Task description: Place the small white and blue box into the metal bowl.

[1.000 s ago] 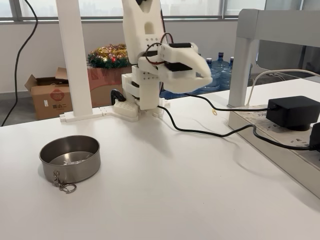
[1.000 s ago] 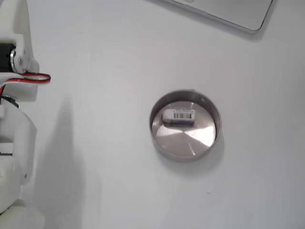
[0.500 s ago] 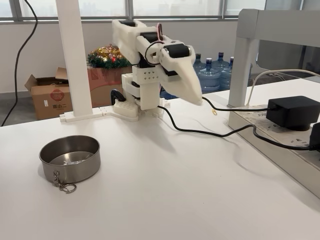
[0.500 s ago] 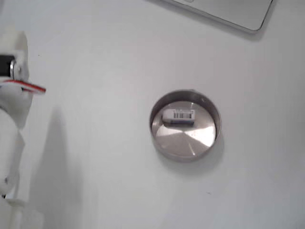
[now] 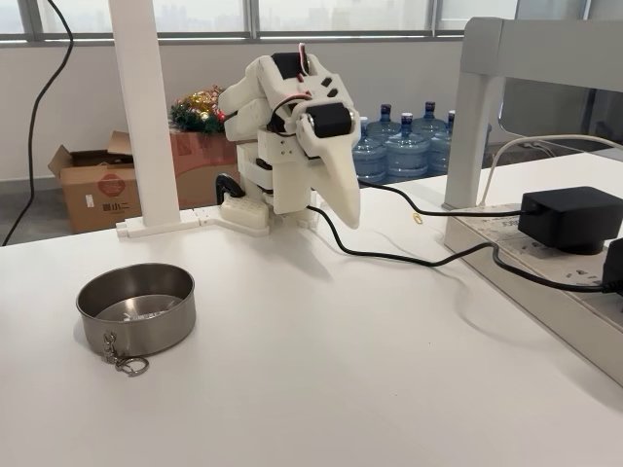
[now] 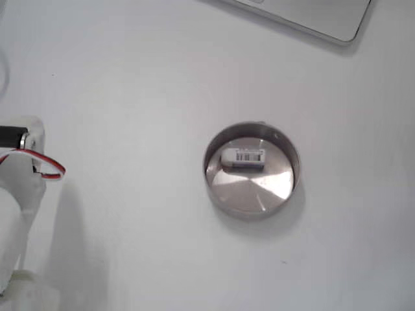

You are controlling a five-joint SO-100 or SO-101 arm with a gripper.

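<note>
The round, shallow steel bowl (image 5: pixel 136 309) sits nearest on the white table (image 5: pixel 321 389), a chain and ring clip (image 5: pixel 123 359) hanging at its rim. Inside it, seen from above, the small white box (image 6: pixel 243 157) lies flat, barcode up. Farther back, the white gripper (image 5: pixel 348 216) points downward, fingers pressed together, grasping nothing.

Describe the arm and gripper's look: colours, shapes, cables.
The arm is blocky white printed plastic with black servo motors set into its joints. The gripper has long, tapered white fingers. Thin red wires loop near the wrist, and a black cable trails across the table.
</note>
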